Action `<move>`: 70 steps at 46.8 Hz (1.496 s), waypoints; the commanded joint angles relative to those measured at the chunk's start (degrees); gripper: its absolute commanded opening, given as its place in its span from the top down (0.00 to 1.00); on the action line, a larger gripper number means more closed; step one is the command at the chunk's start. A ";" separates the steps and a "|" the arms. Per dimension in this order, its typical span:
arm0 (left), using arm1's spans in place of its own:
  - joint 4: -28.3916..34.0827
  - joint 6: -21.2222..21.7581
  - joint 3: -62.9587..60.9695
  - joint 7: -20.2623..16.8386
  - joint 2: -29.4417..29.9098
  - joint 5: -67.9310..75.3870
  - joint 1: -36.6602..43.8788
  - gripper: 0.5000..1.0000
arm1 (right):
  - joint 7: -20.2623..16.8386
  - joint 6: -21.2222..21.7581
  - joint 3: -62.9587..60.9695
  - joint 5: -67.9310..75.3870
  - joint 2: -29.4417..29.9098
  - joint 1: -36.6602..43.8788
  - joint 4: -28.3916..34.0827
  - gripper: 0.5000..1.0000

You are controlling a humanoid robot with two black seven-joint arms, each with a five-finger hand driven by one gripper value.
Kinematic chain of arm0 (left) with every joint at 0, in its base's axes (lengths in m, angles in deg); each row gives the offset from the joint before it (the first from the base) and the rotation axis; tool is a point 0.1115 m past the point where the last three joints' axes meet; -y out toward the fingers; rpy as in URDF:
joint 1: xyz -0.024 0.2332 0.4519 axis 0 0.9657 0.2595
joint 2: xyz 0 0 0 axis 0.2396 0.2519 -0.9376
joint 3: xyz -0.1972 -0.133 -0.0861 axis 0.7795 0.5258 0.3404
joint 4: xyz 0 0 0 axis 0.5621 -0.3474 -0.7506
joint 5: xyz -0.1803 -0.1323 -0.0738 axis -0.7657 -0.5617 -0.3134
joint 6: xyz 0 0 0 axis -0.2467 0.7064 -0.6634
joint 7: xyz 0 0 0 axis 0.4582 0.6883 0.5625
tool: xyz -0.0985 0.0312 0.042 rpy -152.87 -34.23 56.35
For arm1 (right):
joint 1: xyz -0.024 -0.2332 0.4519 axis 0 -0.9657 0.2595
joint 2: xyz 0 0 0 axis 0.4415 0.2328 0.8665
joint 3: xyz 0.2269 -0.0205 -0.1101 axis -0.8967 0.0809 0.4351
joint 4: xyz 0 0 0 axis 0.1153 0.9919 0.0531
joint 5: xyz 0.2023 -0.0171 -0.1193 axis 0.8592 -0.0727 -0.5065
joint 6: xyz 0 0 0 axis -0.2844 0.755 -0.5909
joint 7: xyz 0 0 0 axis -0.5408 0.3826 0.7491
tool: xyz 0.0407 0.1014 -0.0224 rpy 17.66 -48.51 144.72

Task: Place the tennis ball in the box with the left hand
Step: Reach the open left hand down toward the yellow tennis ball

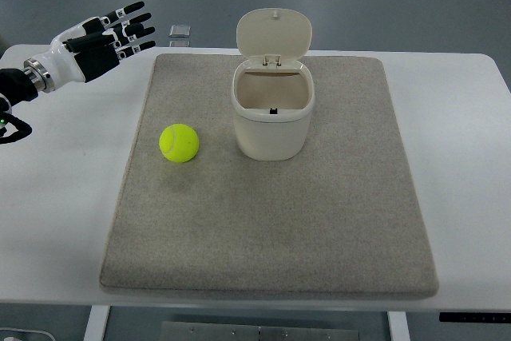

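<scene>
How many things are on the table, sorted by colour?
Yellow: 1, the tennis ball
Cream: 1, the box with its lid open
Grey: 1, the mat
Total: 3

Grey mat (319,229) flat on white table (64,221); small silvery object (180,33) beyond mat's far-left corner.

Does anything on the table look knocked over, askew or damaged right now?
Nothing stands out. The box stands upright on the mat with its lid flipped open, the tennis ball sits beside it, and the left hand hovers open near the table's far left corner.
</scene>
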 commanded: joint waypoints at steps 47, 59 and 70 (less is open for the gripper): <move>-2.53 -2.99 0.52 -0.71 4.84 21.75 0.00 0.00 | 0.00 0.00 -0.07 0.00 0.00 0.00 0.00 0.12; -5.43 -2.46 0.61 -7.65 7.82 43.21 -0.09 0.00 | 0.00 0.00 0.02 0.00 0.00 0.00 0.00 0.12; -12.63 3.95 0.53 -13.01 12.30 60.26 -0.09 0.00 | 0.00 0.00 0.02 0.00 0.00 0.00 0.00 0.12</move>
